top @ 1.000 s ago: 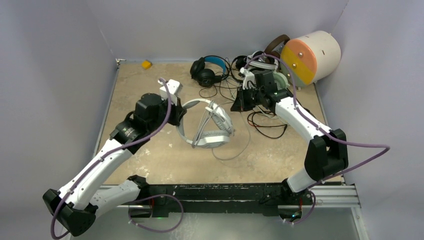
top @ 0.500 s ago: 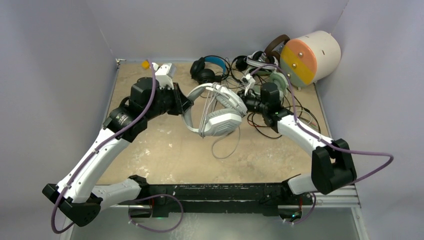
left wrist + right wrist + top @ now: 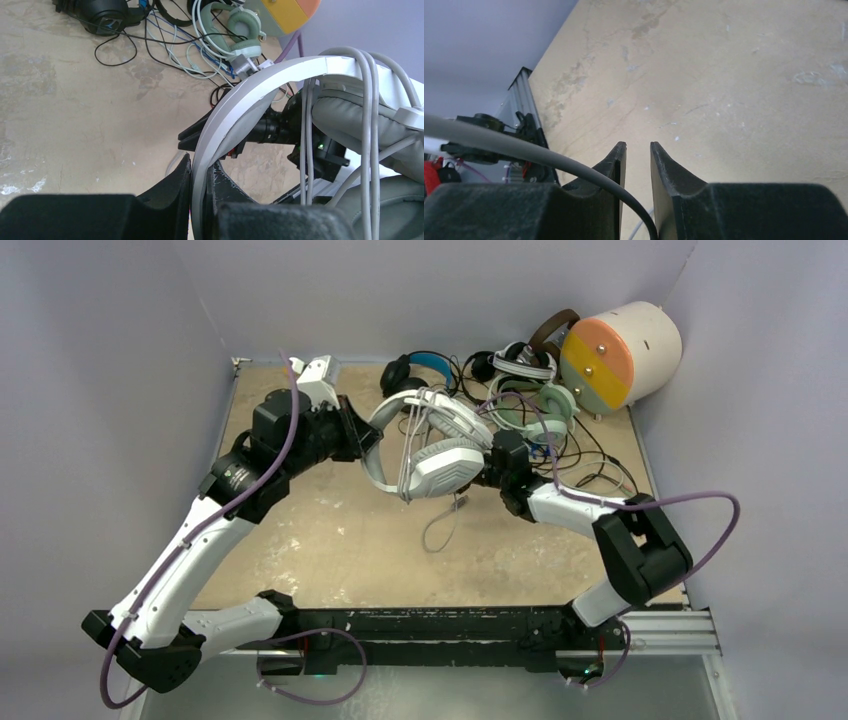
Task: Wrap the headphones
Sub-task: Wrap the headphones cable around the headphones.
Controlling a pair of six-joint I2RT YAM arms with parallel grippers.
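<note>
While the white-grey headphones [image 3: 440, 455] hang above the middle of the worktop [image 3: 330, 550], we see the left pincer [image 3: 199, 170] pressed tight on their white headband, with the grey cable [image 3: 371, 140] wound over the band. Our right pincer [image 3: 638, 150] sits just beside an ear cup, jaws slightly parted, and the cable runs loose across one finger into the gap. The mint-green headset [image 3: 545, 405] and the black headset with the blue band [image 3: 420, 375] lie tangled near the cream cylinder [image 3: 620, 350].
</note>
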